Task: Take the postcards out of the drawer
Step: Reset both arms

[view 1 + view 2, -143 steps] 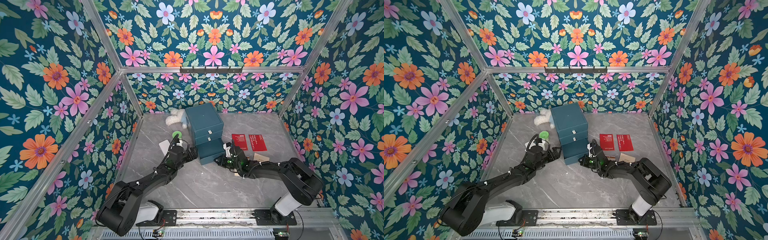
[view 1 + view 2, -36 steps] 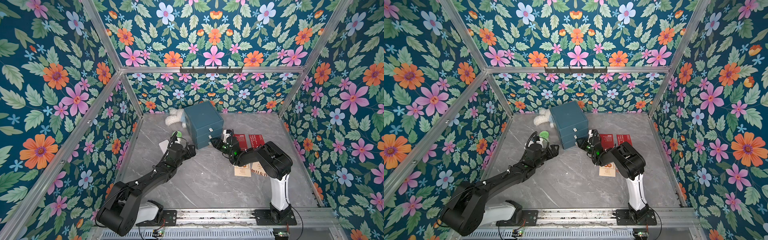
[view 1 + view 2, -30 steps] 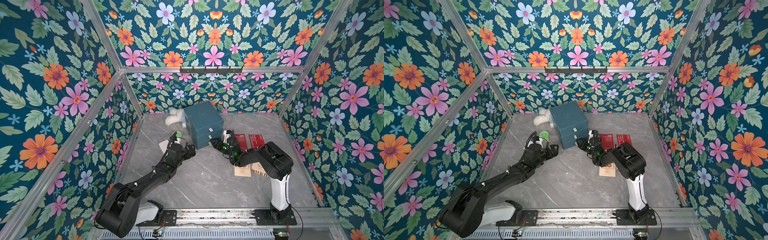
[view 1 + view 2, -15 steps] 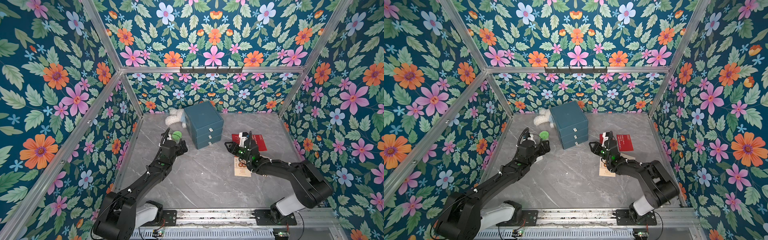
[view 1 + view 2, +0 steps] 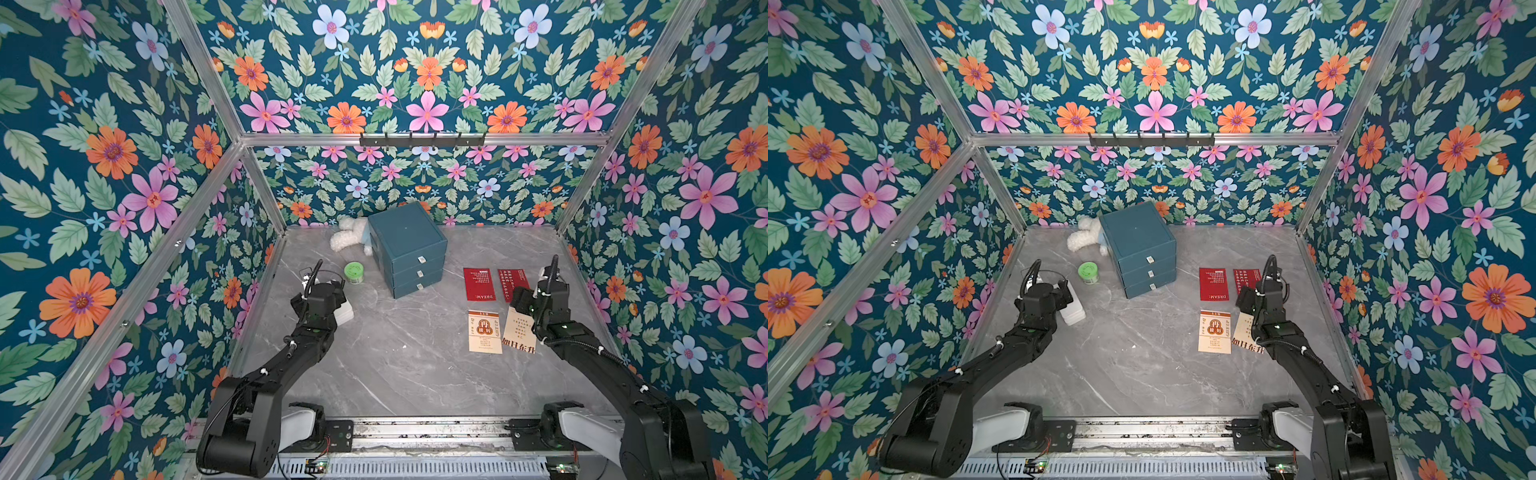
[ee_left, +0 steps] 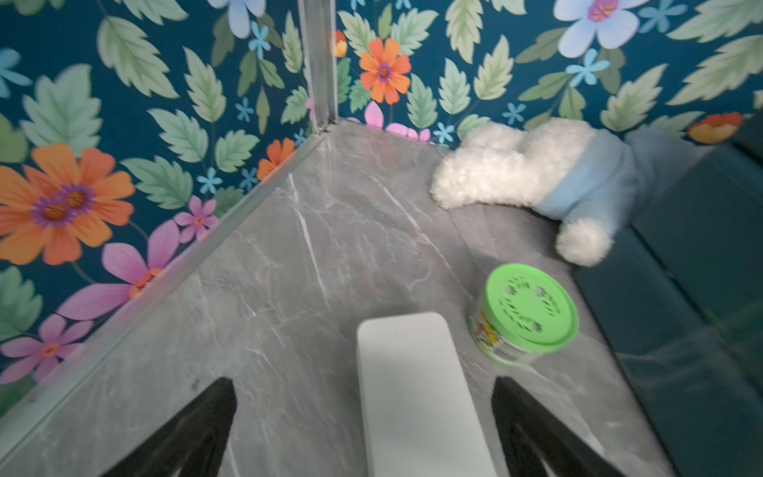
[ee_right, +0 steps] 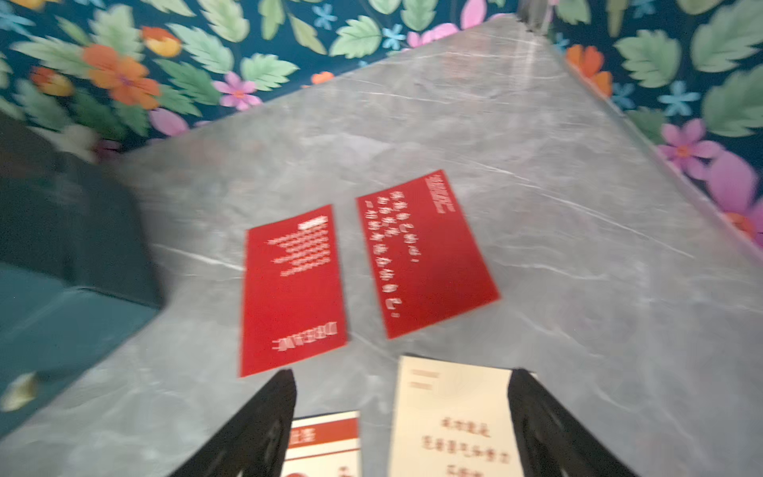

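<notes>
Drawer unit (image 5: 409, 249), lately open, now fully shut; both arms drawn back. All four postcards (image 5: 479, 284) laid on desk (image 5: 395, 365) beside it. Right claw (image 7: 402, 378) spread wide, empty; left claw (image 6: 363, 384) likewise. Task judged complete.

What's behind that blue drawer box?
A white plush toy in pale blue clothing pokes out from behind the drawer box, near the back wall. The box covers part of the toy, and anything else directly behind it cannot be seen.
</notes>
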